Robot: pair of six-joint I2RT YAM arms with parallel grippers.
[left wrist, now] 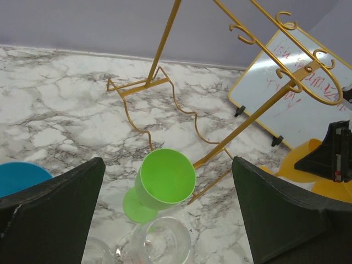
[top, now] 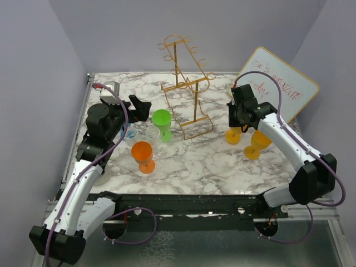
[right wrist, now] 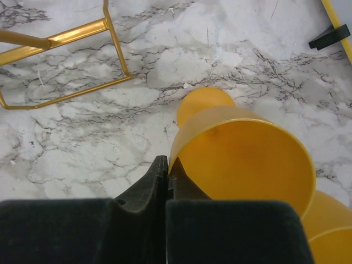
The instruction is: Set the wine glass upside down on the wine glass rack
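Note:
The wine glass rack [top: 183,83] is a tall golden wire stand at the back middle of the table; its base [right wrist: 66,38] shows in the right wrist view. My right gripper [right wrist: 168,170] is shut on the rim of a yellow wine glass [right wrist: 247,159], one finger inside the bowl and one outside. That glass [top: 234,135] stands upright right of the rack, under the right gripper [top: 240,119]. My left gripper [left wrist: 168,165] hangs open over a green wine glass [left wrist: 165,179] and holds nothing.
A second yellow glass [top: 257,143] stands just right of the held one. A clear glass [left wrist: 159,242], an orange glass [top: 143,156] and a blue one [left wrist: 19,176] crowd the left side. A whiteboard [top: 278,83] leans at the back right.

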